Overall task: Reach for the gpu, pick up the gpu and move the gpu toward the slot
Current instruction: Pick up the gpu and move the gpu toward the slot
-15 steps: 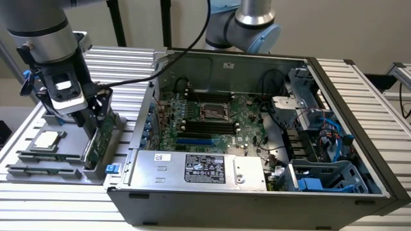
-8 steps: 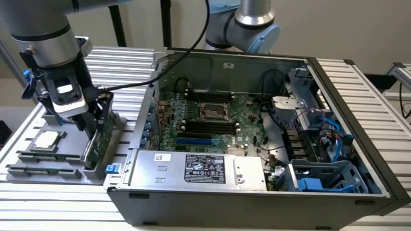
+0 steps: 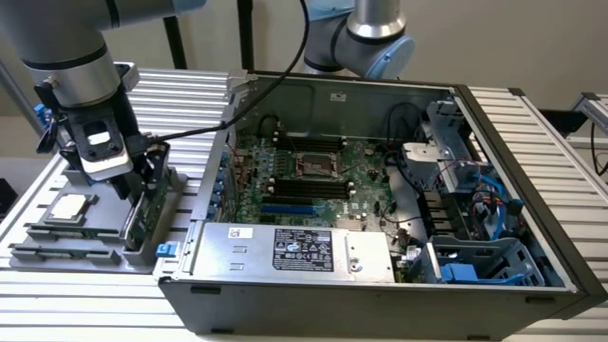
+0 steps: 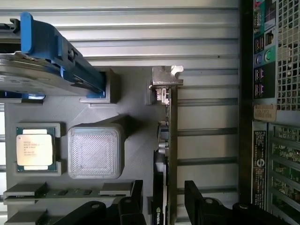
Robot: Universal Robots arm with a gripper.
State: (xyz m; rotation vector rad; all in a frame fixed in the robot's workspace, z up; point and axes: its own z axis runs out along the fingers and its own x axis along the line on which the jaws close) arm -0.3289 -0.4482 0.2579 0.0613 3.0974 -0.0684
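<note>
No full word reads clearly.
- Power supply label (image 3: 304,249): black-and-white panel with rows of fine print and small marks, too small to read.
- White sticker (image 3: 242,233) just beside it: illegible.
- Sticker (image 3: 337,95) on the computer case inner wall: illegible.
- Processor chip (image 4: 34,150): several printed lines, not legible.
- gpu (image 4: 172,140): small green-and-white logo (image 4: 161,216), letters unclear.
- Case rear: tan sticker (image 4: 264,112) and black label (image 4: 260,154), both unreadable.

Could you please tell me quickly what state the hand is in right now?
Hand: open, straddling the green card, not clamped on it.
</note>
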